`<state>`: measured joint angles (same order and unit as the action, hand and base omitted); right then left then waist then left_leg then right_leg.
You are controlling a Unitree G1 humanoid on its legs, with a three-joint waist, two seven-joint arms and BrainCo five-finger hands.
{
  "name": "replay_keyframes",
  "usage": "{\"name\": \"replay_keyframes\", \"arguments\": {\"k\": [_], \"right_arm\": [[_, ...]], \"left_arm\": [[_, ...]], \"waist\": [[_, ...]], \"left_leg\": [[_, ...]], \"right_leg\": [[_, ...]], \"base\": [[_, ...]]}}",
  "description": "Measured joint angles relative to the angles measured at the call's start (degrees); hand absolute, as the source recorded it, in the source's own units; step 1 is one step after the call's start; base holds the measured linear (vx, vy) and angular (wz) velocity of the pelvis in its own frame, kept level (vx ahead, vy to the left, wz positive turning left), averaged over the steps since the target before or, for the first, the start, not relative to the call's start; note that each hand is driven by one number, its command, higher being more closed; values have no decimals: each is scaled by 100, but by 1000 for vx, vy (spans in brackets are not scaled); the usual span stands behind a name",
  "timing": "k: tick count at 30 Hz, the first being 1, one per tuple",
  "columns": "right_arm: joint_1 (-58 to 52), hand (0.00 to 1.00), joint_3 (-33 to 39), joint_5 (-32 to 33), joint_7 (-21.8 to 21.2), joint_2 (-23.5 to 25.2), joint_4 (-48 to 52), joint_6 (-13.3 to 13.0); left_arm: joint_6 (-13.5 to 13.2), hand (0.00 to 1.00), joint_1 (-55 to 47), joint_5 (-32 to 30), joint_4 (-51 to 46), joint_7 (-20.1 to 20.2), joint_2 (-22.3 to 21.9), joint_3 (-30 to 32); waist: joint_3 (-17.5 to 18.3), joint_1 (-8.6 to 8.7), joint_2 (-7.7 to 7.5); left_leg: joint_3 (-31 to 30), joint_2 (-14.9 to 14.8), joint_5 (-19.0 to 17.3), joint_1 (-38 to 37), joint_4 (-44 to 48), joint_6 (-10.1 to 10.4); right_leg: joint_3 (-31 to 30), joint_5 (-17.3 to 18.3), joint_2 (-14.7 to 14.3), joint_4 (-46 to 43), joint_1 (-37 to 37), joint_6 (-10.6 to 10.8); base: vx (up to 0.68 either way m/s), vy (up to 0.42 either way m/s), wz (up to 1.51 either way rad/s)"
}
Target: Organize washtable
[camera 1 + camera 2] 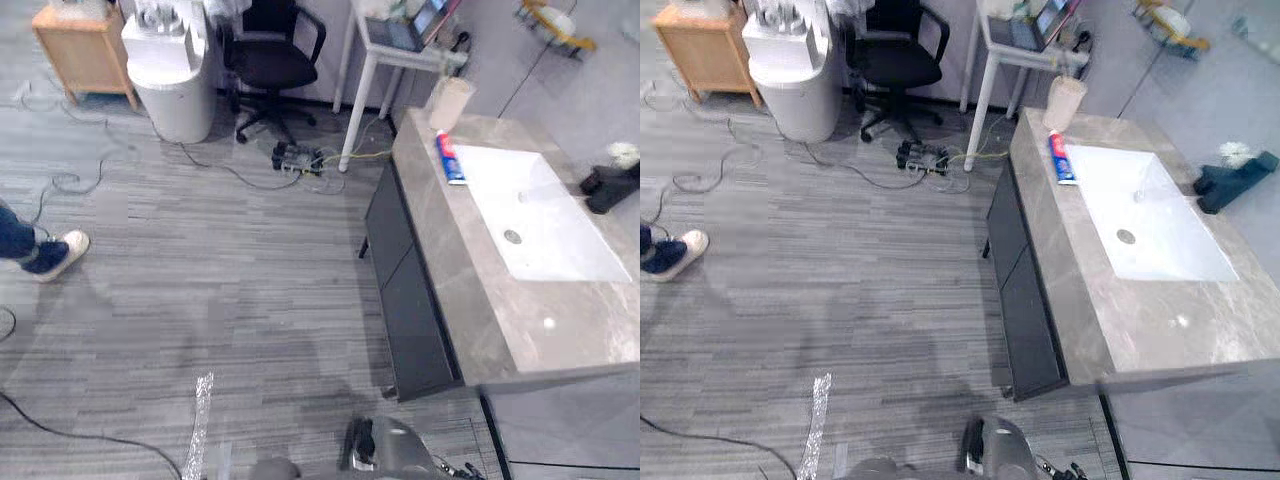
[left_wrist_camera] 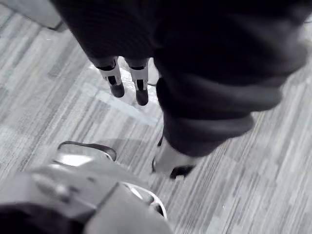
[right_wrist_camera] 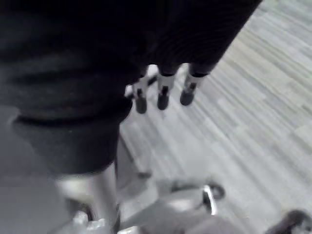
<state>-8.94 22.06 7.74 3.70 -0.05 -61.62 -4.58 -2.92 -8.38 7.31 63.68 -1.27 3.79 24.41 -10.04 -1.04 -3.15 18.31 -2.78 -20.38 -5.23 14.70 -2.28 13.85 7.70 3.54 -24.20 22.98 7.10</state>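
The washtable (image 1: 520,330) stands at the right, a grey stone top with a white basin (image 1: 535,215) over a dark cabinet (image 1: 405,285). A red, white and blue toothpaste tube (image 1: 449,157) lies on the counter by the basin's far corner. Behind it stands a beige cup (image 1: 450,103). A black faucet (image 1: 612,187) sits at the basin's right side, and a small white bit (image 1: 548,323) lies on the near counter. My left hand (image 2: 140,84) hangs over the floor, fingers straight, holding nothing. My right hand (image 3: 164,92) hangs likewise, open and empty.
A black office chair (image 1: 270,55), a white cylindrical machine (image 1: 172,70), a wooden cabinet (image 1: 85,45) and a white desk (image 1: 395,45) line the far side. A power strip (image 1: 297,158) and cables lie on the floor. A person's shoe (image 1: 55,255) shows at the left.
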Motion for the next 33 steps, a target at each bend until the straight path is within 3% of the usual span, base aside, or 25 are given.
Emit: {"name": "replay_keyframes", "arguments": {"k": [2,4,5,6,7,8,9,11,14,15,17,18,19,20,21,22,23,24,25,26,27,31,33], "right_arm": [[20,0,31,108,-20,-32,13,2],[-59,0,113,123,-12,-34,29,3],[-112,0,256,107,-10,17,33,32],[-292,0,301,35,-12,78,157,79],[-355,0,392,-3,-38,48,248,91],[-330,0,347,-104,-59,-83,423,109],[-275,0,271,-169,-21,-68,521,79],[-179,0,185,-290,-28,-81,468,78],[-28,0,133,-414,-13,-25,305,110],[117,0,133,-399,-5,-27,207,107],[283,0,132,-384,0,-26,96,118],[408,0,126,-385,0,-18,-55,117],[471,0,121,-388,2,-2,-164,111],[475,0,108,-388,3,-15,-174,102],[470,0,40,-388,3,-74,-177,96],[456,0,-86,-399,14,-212,-230,64],[511,0,-82,-389,89,-38,-328,109],[516,0,-55,-388,118,21,-322,95],[508,0,-48,-392,152,60,-332,92],[490,0,-27,-386,159,82,-323,89],[438,0,59,-383,161,123,-235,75],[462,0,239,-223,136,142,-107,52],[456,0,238,-87,114,93,-60,42]], "left_arm": [[-14,0,48,-282,-12,12,-51,-31],[-12,0,61,-500,-42,67,-122,-65],[-20,0,29,-606,-61,155,-146,-32],[6,0,6,-661,-84,219,-165,109],[31,0,52,-692,-65,234,-220,203],[38,0,29,-703,-129,249,-355,333],[47,0,55,-699,-154,248,-387,339],[65,0,61,-693,-321,242,-408,438],[35,0,51,-447,-502,200,-334,532],[8,0,55,-166,-507,107,-357,535],[-13,0,64,93,-507,73,-289,523],[-27,0,45,217,-504,47,-309,488],[-38,0,45,294,-478,-21,-306,471],[-49,0,43,314,-459,-29,-327,471],[-65,0,-27,319,-451,-35,-390,468],[-73,0,-174,315,-361,-57,-533,478],[-68,0,-149,321,-253,-85,-364,492],[-67,0,-145,306,-236,-126,-293,490],[-51,0,-154,277,-164,-163,-203,487],[-53,0,-173,198,-63,-171,-151,489],[-26,0,-159,65,-7,-150,-85,466],[33,0,-49,-182,-3,-134,-69,245],[19,0,43,-307,-9,-132,-83,204]], "waist": [[9,96,104],[123,277,269],[230,345,261],[394,353,232],[453,350,267],[547,223,532],[552,199,553],[499,144,463],[473,-27,218],[442,-55,116],[416,-163,61],[370,-224,-57],[367,-297,-77],[383,-302,-42],[429,-301,139],[475,-278,379],[462,-246,181],[489,-183,115],[517,-151,13],[526,-141,2],[528,-77,10],[471,-32,103],[445,17,195]], "left_leg": [[35,261,4,-644,-708,0],[-101,324,-61,-987,-982,150],[-223,348,-156,-989,-625,331],[-316,412,-265,-887,58,525],[-333,390,-265,-781,601,562],[-395,44,-146,-231,2012,819],[-370,-138,-116,150,3028,865],[-389,-469,-93,599,4416,892],[-413,-811,-254,1452,5089,563],[-419,-893,-297,1853,4794,533],[-489,-929,-309,2227,4072,546],[-635,-923,-248,2404,3015,657],[-1084,-938,134,2456,1478,1109],[-1293,-997,412,2404,790,1178],[-1414,-1186,759,2226,-42,1206],[-1130,-1584,2051,1938,-670,1554],[-627,-1530,2123,1727,-624,1435],[-483,-1520,2028,1568,-682,1444],[-4,-1508,1919,1228,-650,1301],[325,-1492,1881,986,-596,1176],[618,-1438,1785,746,-566,1048],[1662,-1285,1561,137,-589,920],[1711,-1191,1500,-157,-599,865]], "right_leg": [[143,-376,-351,569,164,-222],[468,-509,-708,400,395,-817],[699,-529,-901,171,472,-1659],[939,-606,-1014,393,302,-1939],[869,-557,-1088,396,220,-2319],[678,-381,-1223,323,133,-2231],[568,-221,-1231,332,-46,-2175],[144,-33,-1242,670,-870,-2014],[-624,-13,-1067,1486,-2038,-1916],[-1012,-17,-956,1647,-2298,-1909],[-1555,-21,-759,1752,-2536,-1903],[-1928,-49,-567,1736,-2598,-1792],[-2393,-22,-338,1729,-2598,-1374],[-2556,37,-287,1731,-2584,-1222],[-2686,76,-316,1746,-2594,-1030],[-2706,233,-356,1760,-2587,-643],[-2610,203,-116,1774,-2506,-435],[-2627,59,-85,1777,-2451,-349],[-2638,-309,-72,1811,-2426,-159],[-2757,-461,-34,1774,-2398,-23],[-2838,-576,18,1644,-2299,-20],[-2784,-671,36,549,-1532,55],[-2358,-827,83,417,-1314,-169]], "base": [[558,116,1],[673,152,49],[754,85,68],[812,57,65],[849,86,12],[851,138,-23],[828,154,-44],[775,87,-39],[670,141,-83],[655,293,-128],[431,324,-156],[515,530,-236],[490,561,-219],[388,513,-198],[303,506,-199],[338,607,-255],[323,555,-239],[260,423,-220],[221,351,-186],[197,380,-210],[108,274,-153],[27,176,-161],[-25,102,-141]]}}
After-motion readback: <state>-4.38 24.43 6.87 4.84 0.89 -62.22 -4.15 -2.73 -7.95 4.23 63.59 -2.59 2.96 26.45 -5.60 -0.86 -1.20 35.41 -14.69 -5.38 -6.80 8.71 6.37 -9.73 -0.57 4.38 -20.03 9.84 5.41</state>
